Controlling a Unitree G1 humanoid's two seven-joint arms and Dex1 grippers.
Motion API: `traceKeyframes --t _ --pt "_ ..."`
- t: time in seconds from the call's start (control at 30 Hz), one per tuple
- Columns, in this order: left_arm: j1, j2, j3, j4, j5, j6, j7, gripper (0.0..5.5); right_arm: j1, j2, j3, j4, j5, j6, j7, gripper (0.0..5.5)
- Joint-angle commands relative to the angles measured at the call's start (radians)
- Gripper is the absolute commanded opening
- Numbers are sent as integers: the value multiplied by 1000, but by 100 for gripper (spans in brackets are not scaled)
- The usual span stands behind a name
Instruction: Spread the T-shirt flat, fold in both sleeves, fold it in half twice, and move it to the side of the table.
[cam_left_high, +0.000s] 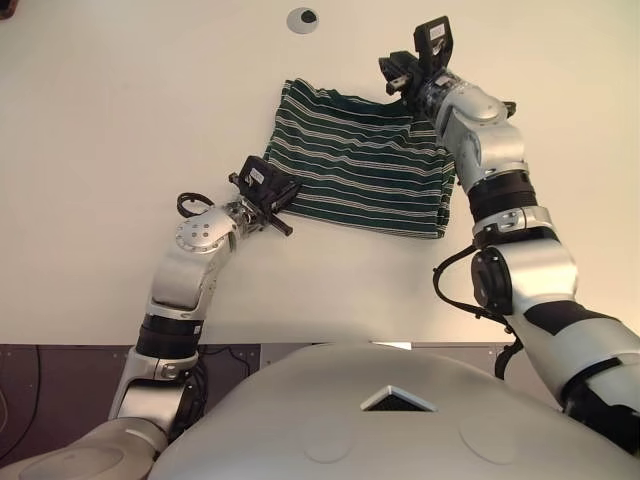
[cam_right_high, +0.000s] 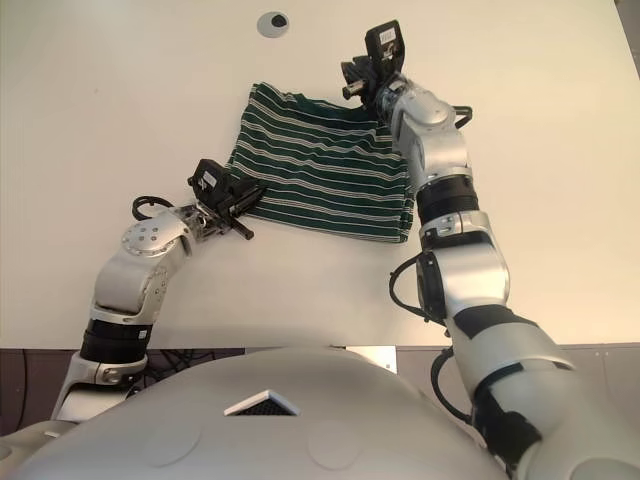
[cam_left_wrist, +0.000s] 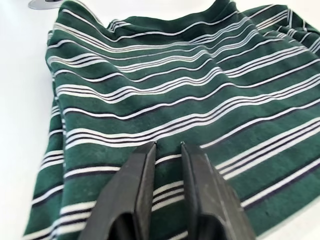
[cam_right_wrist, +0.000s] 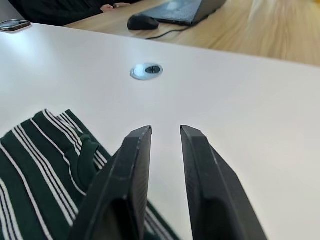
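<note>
The folded T-shirt (cam_left_high: 360, 170) lies mid-way across the table (cam_left_high: 120, 120). The left gripper (cam_left_wrist: 168, 145) at its near-left corner and the right gripper (cam_right_wrist: 166, 129) at its far-right corner are both parted and empty. Pinching only 1 layer would likely unfold it when moved.

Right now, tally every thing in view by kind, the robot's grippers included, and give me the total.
T-shirt: 1
Cable grommet: 1
Phone: 1
Computer mouse: 1
Laptop: 1
Grippers: 2, the left gripper and the right gripper
Total: 7
</note>
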Motion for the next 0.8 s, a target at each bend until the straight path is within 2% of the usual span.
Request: traceKeyframes --t 0.03,0.2,0.3,0.4,0.53,0.6,0.7,0.8 --pt "-51 116 -38 225 110 -49 -53 85 -74 -82 -51 15 1 -28 30 104" --pt "-331 175 -38 575 228 -303 -40 85 -67 -110 -58 -4 0 -18 106 104" --pt "-607 118 23 824 239 -442 62 85 5 -111 -21 -91 0 22 198 104" --pt "-727 90 96 921 209 -521 126 85 61 -118 24 -188 8 74 296 104" --pt "-634 83 174 735 99 -429 65 85 127 -144 47 -305 28 170 379 104" --pt "-506 67 186 518 21 -316 30 85 155 -161 64 -336 24 204 408 104" --pt "-335 60 123 252 -50 -167 -41 85 173 -176 104 -307 -35 177 398 104" --pt "-240 69 42 92 -64 -69 -88 85 187 -191 138 -280 -85 148 383 104"
